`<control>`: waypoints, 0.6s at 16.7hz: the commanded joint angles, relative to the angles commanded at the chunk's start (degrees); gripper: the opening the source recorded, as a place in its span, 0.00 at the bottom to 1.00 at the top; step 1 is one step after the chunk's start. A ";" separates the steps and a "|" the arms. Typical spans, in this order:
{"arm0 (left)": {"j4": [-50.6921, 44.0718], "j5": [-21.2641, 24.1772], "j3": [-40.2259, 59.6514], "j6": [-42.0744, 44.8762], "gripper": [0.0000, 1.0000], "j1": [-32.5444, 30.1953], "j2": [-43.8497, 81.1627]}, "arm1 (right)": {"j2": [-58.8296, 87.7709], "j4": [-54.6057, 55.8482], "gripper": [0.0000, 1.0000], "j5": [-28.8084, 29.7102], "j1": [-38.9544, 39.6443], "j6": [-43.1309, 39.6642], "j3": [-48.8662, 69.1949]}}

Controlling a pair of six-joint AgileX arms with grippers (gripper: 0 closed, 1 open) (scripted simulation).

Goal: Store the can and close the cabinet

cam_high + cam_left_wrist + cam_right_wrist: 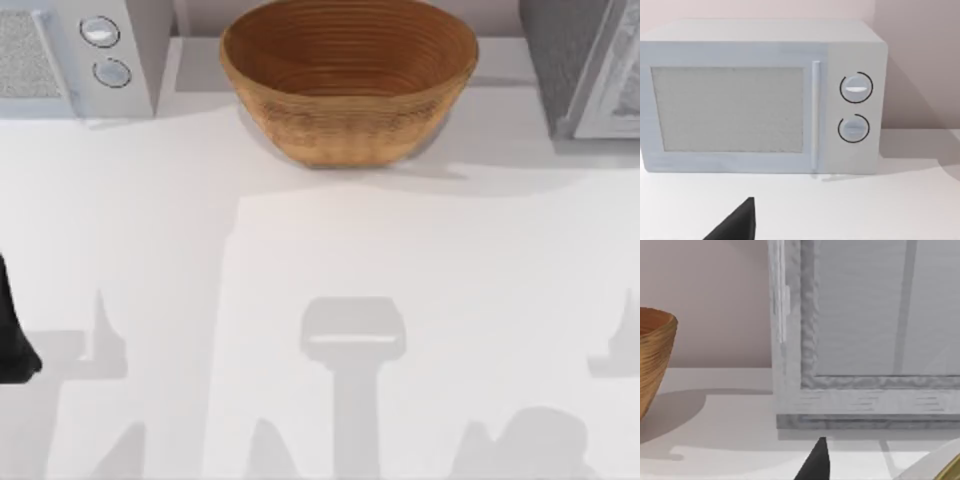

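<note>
You've got a plain white table (150,220) with soft grey shadows of the rig falling across its near half. Along the far edge, from the top view's left to right, are a pale microwave (75,55), a woven brown basket (348,75) in the middle, and the grey cabinet (575,60) in the right corner. All three sit on the tabletop, well apart from each other. Behind them is a bare pinkish-beige wall (920,60).

Your left arm (12,335) is a dark shape at the table's left edge. The left gripper (737,225) faces the microwave front, which has a speckled door panel, an upright handle (815,115) and two round dials. It's short of the microwave, and you can't tell if it's open or closed.

The right gripper (815,462) sits low over the table, facing the cabinet's framed front, with the basket off to one side. Same deal here: there's no telling its state, or whether the cabinet door is ajar. A curved pale and gold edge (940,465) sits near that gripper. It might be the can, but I honestly can't say.
</note>
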 joint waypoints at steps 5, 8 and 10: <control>0.00 0.00 0.00 0.00 1.00 0.00 0.00 | 12.66 -3.98 0.00 1.97 1.77 0.28 14.94; 0.00 0.00 0.00 0.00 1.00 0.00 0.00 | 23.80 -7.57 0.00 3.53 3.41 0.48 29.63; 0.00 0.00 0.00 0.00 1.00 0.00 0.00 | 31.77 -10.15 0.00 4.66 4.56 0.59 40.64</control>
